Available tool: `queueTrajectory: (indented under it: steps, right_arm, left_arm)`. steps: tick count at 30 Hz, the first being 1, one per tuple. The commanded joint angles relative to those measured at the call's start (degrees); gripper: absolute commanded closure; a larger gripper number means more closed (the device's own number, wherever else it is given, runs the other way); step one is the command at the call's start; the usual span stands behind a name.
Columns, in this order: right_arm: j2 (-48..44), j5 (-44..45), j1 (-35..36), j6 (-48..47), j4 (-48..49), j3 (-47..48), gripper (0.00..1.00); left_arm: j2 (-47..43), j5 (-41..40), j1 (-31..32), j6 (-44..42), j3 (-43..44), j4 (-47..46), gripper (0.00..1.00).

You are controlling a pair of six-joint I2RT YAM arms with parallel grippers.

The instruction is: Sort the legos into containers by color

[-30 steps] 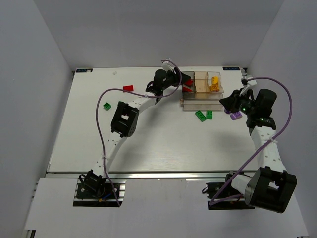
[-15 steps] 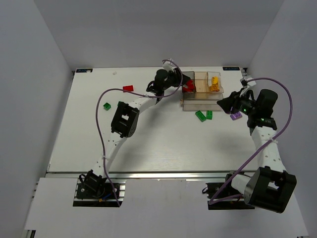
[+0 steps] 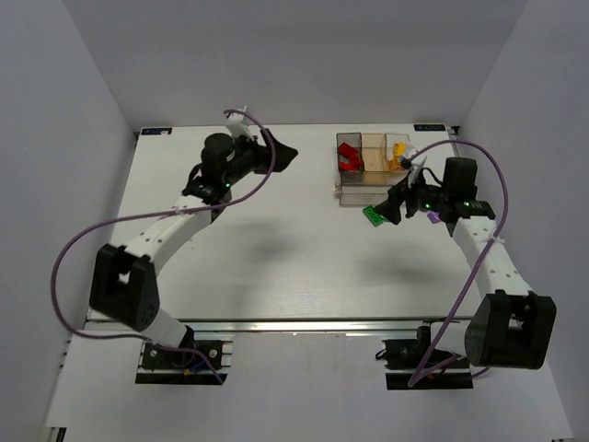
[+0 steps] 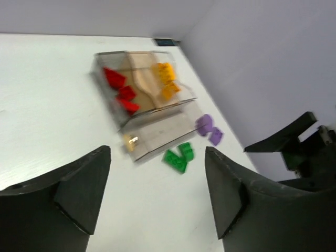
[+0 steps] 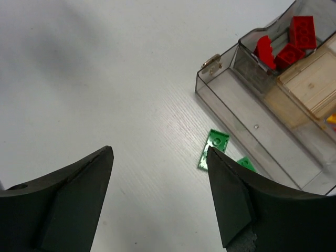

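Note:
The containers stand at the back right of the table: red legos lie in the smoky grey bin and yellow legos in the right-hand bin. Two green legos lie on the table just in front of the tray. My right gripper hovers open right above them; in its wrist view one green lego shows beside the right fingertip, with nothing between the jaws. A purple lego peeks out under the right arm. My left gripper is open and empty, well left of the containers.
The left wrist view looks across bare table at the red legos, yellow legos, green legos and purple legos, with the right arm beyond. White walls close the table at back and sides.
The left gripper pulled back from the grey bin, swung left and opened, leaving red legos inside. The right gripper moved left from the purple lego to over the green ones and opened.

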State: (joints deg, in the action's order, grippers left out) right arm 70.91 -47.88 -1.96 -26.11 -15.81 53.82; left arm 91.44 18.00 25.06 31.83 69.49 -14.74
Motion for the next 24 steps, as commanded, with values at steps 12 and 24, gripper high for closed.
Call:
queueTrajectory:
  steps: [12,24]
  right_arm:
    - [14.9,20.8,19.1,-4.6,-11.9,20.9,0.15]
    - [28.2,10.4,25.5,-5.0,-11.3,39.7,0.88]
  left_arm:
    - [-15.5,-32.1,-3.7,-6.3,-10.1,31.4,0.02]
    - [7.8,-38.0,-8.1,-14.2,11.2,41.5,0.24]
